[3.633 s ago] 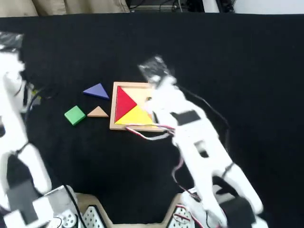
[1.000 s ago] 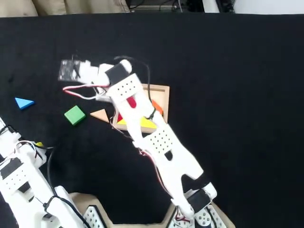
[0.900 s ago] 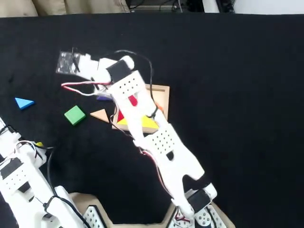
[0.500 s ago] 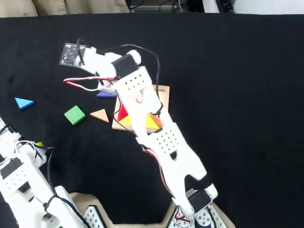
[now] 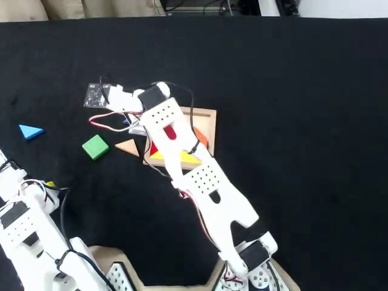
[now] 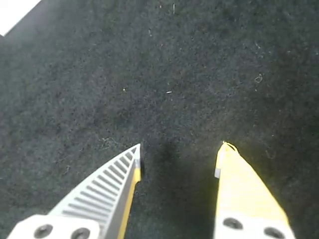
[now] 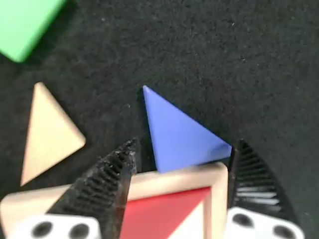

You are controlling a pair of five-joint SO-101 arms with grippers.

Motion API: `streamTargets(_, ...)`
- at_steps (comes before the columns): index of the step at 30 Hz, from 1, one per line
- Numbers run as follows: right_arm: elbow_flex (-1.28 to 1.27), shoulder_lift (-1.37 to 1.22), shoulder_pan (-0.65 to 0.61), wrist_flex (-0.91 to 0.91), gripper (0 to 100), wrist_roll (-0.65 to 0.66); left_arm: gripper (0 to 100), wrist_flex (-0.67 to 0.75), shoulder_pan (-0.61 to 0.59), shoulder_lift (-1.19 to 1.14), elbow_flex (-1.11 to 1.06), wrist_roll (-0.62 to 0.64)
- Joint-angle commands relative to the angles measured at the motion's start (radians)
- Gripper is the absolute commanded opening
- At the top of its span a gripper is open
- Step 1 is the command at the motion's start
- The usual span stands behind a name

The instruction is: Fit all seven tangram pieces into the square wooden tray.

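- The right end effector [image 7: 185,145] is wide open and holds nothing. Its two fingers hang on either side of the dark blue triangle [image 7: 179,134].
- That triangle lies flat on the black table [image 5: 291,91], just beside an outer corner of the wooden tray [image 7: 164,180]. In the high view it sits at about 10 o'clock from the tray's centre.
- Inside the tray are a red triangle [image 7: 159,214], a yellow triangle [image 5: 182,159] and an orange piece [image 5: 202,138]. The right arm crosses over the tray and hides the rest.
- A tan triangle [image 5: 127,146] lies just beside the tray at 9 o'clock. A green square [image 5: 95,147] is near it, farther out. A small light blue triangle [image 5: 30,131] lies well apart in the same direction.
- The left end effector [image 6: 180,148] is open and empty over bare table, well apart from the pieces.
- The step in hand appears to be grasping the dark blue triangle. With four pieces outside the tray, the task looks less than half done.
- The next move likely calls for lowering, closing on two edges, lifting, then turning the piece to suit a free gap.
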State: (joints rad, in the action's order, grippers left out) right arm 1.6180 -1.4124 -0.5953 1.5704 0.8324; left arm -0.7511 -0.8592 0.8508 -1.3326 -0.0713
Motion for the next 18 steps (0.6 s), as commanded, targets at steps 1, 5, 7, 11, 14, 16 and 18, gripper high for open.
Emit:
streamTargets(1, 0.007, 0.008, -0.015, -0.029, 29.2, 0.063, 24, 0.017, 0.012, 0.020, 0.005, 0.008)
streamTargets(5, 0.007, -0.007, -0.025, -0.043, 28.9, 0.130, 24, 0.017, 0.012, 0.020, 0.005, 0.008)
streamTargets(7, 0.002, -0.016, -0.025, -0.072, 28.9, 0.147, 24, 0.017, 0.012, 0.020, 0.005, 0.008)
streamTargets(11, -0.082, -0.038, -0.021, -0.126, 22.7, 0.226, 24, 0.017, 0.012, 0.020, 0.005, 0.008)
streamTargets(14, -0.122, -0.021, -0.020, -0.126, 15.8, 0.290, 24, 0.017, 0.012, 0.020, 0.005, 0.008)
streamTargets(16, -0.130, -0.015, -0.020, -0.117, 12.7, 0.315, 24, 0.017, 0.012, 0.020, 0.005, 0.008)
streamTargets(18, -0.128, -0.010, -0.020, -0.103, 10.5, 0.324, 24, 0.017, 0.012, 0.020, 0.005, 0.008)
